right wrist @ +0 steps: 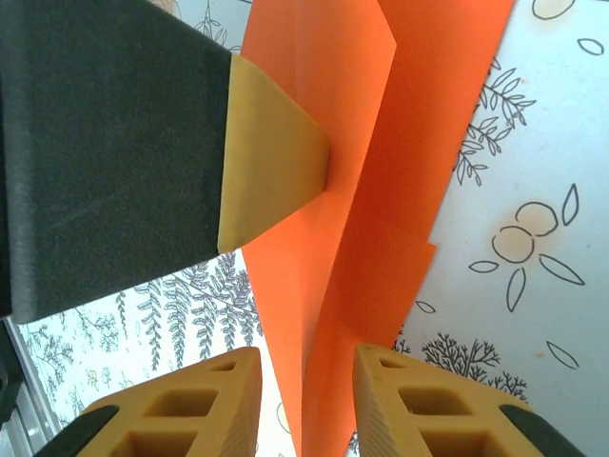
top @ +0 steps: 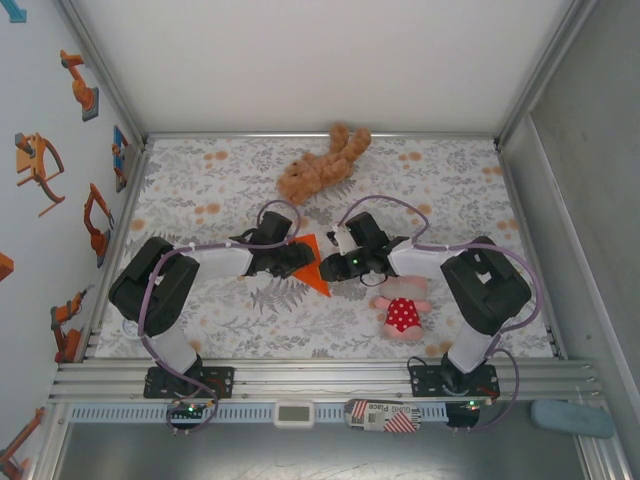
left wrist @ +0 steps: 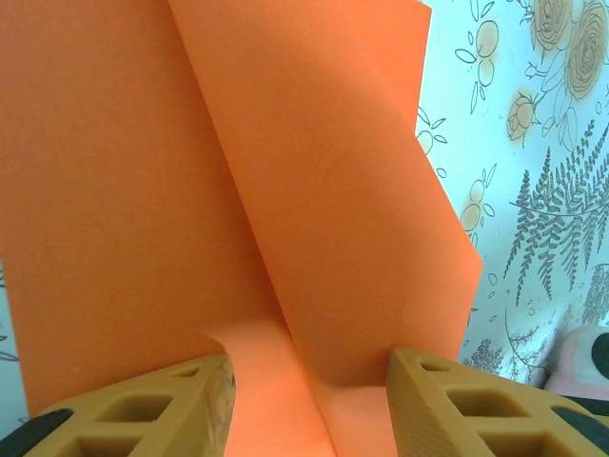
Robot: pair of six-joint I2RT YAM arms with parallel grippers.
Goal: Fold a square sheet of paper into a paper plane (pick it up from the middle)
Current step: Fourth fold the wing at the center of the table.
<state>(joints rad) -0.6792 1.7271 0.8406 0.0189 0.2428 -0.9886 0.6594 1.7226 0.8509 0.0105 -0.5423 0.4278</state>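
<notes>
The orange sheet of paper (top: 318, 272) lies mid-table, folded into a narrow dart like a paper plane, with its sharp point toward the arms. Both grippers meet over it. My left gripper (top: 297, 257) comes from the left. In its wrist view the folded flaps (left wrist: 314, 190) rise between its tan fingers, and the left gripper (left wrist: 309, 367) stands open astride the centre crease. My right gripper (top: 329, 268) comes from the right. The right gripper (right wrist: 306, 357) is open too, with the paper's raised ridge (right wrist: 381, 190) loose between its fingers. A left-gripper fingertip (right wrist: 271, 162) touches the paper's edge.
A brown plush bear (top: 322, 165) lies at the back centre. A pink doll in a red dress (top: 402, 312) lies close under the right arm, and the doll's pink edge (left wrist: 585, 357) shows by the left gripper. Frame rails and walls bound the floral cloth (top: 200, 300).
</notes>
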